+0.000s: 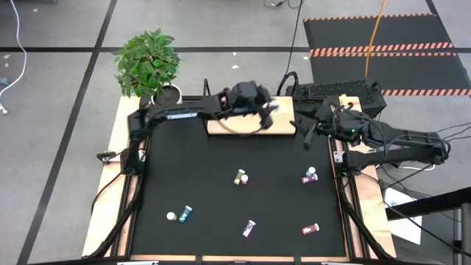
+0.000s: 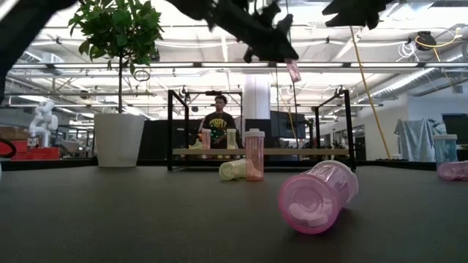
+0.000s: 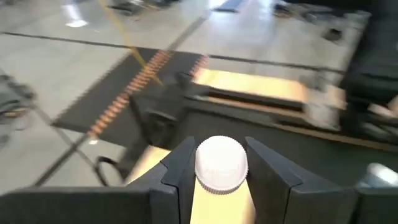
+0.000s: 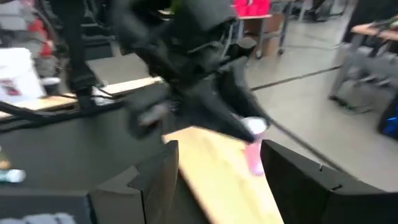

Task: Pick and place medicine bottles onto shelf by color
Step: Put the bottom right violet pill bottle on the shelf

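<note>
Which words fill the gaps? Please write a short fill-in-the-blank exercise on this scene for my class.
1. The left hand grips a bottle with a ____ cap.
2. That held bottle's body is ____.
3. The left hand hangs above the ____.
4. The right hand holds ____.

Missing words: white; pink; shelf; nothing

Floor [image 1: 59, 132]: grey, glossy, crossed by dark lines. Black mat [image 1: 379, 44] with orange-striped edges lies beyond the table. Potted plant [image 1: 149, 65] stands at the table's far left corner in a white pot [image 2: 117, 139]. Low view: open hall, white ceiling beams with strip lights [image 2: 183, 67], white column [image 2: 257, 98], seated person [image 2: 219, 124] in dark top behind.
</note>
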Robot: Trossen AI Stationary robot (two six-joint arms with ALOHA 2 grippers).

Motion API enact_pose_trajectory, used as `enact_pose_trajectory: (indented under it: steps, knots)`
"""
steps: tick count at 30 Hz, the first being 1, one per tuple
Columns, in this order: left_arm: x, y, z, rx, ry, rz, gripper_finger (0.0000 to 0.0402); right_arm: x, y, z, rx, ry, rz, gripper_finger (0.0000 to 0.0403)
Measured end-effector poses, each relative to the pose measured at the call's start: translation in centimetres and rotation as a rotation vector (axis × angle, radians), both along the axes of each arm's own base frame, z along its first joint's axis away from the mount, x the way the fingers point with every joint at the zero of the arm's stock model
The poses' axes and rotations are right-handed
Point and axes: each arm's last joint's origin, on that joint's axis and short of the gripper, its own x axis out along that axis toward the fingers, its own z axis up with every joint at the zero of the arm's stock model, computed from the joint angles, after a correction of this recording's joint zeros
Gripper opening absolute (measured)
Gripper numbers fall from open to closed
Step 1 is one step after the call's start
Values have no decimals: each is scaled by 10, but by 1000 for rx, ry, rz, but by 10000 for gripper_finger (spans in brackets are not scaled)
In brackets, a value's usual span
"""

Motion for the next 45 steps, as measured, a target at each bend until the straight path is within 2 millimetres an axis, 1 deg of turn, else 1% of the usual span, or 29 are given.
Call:
enact_pose_trajectory:
  steps: [2,4,8,11,14,16,20,23,28,32,35,38,45]
  knots:
    - [9,20,-6,5,-6,43,120,-2,-5,1,-27,7,-26,222]
    - [18,40,-15,2,-4,68,120,-3,-9,0,-39,23,-51,222]
    - [26,73,-38,-1,20,72,120,-4,-15,-3,-36,61,-87,222]
    - [26,92,-60,5,68,11,120,-4,-17,-7,-28,101,-104,222]
    - [24,103,-80,-24,135,-9,120,-5,-18,-10,-23,126,-111,222]
    - [21,108,-84,-49,160,7,120,-6,-18,-11,-20,140,-110,222]
    - [15,118,-78,-37,147,31,120,-5,-18,-11,-9,131,-112,222]
    - [10,125,-81,-81,161,79,120,-5,-18,-11,18,113,-121,222]
    - [5,128,-86,-110,210,110,120,-4,-18,-11,69,83,-138,222]
    - [2,126,-91,-157,254,49,120,-1,-19,-13,74,95,-139,222]
    - [5,124,-95,-107,277,10,120,4,-20,-16,72,120,-138,222]
    - [6,123,-101,-95,303,-3,120,12,-22,-21,83,144,-141,222]
    - [5,127,-104,-81,309,-5,120,32,-26,-26,122,119,-131,222]
